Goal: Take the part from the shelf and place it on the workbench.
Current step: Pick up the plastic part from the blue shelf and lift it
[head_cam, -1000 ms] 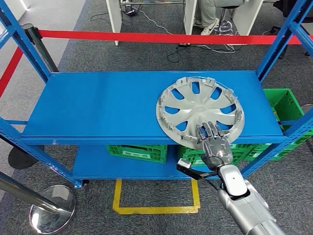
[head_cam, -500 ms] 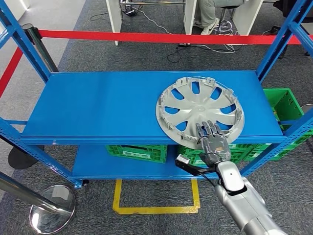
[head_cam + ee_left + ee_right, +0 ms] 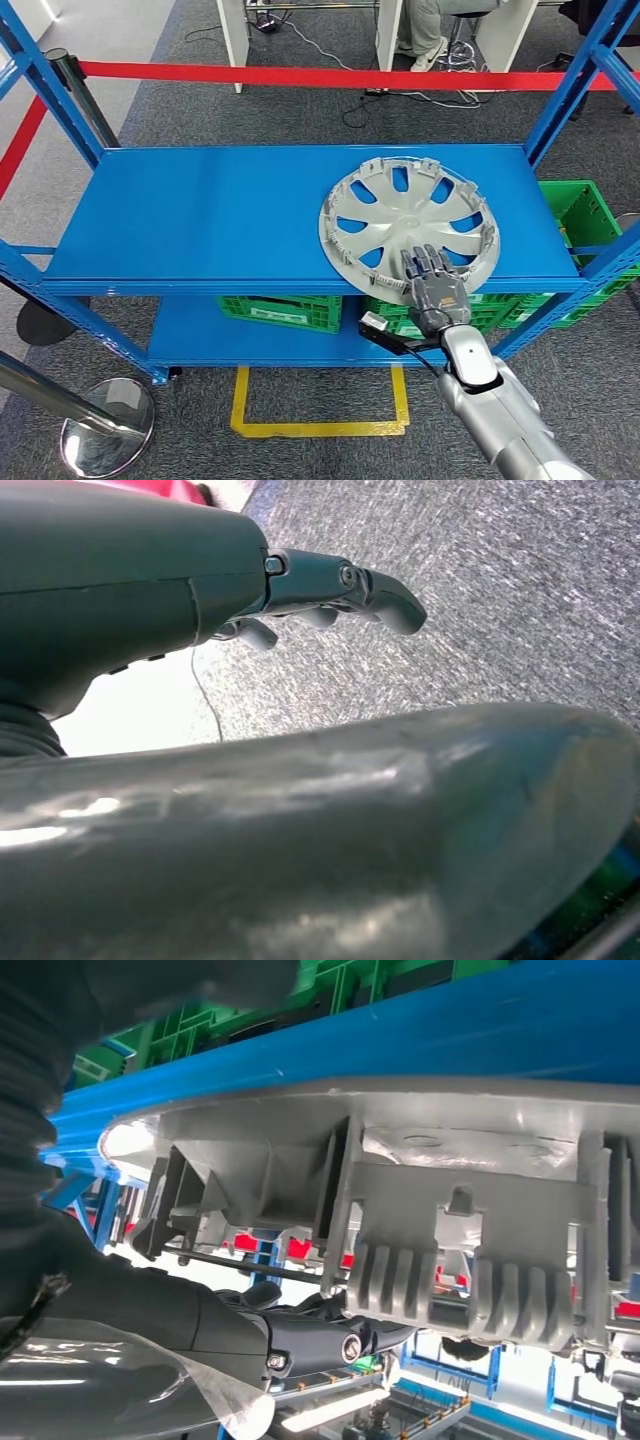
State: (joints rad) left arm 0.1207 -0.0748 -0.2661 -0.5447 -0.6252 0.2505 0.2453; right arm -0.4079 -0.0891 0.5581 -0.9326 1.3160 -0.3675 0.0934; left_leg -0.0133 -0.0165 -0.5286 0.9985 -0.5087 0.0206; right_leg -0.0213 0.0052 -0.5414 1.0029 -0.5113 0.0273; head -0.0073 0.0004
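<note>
Head view: hubcap [image 3: 407, 222] flat on shelf [image 3: 211, 215], inner side up; right hand [image 3: 435, 285] flat on rim, ungrasped.

No readable text, label, brand, number or sign appears on any surface in these views; nothing legible stands out.

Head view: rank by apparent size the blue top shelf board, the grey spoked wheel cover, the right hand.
1. Blue top shelf board
2. Grey spoked wheel cover
3. Right hand, smallest even though it is nearer the camera, its fingers lying over the cover's near rim.
</note>
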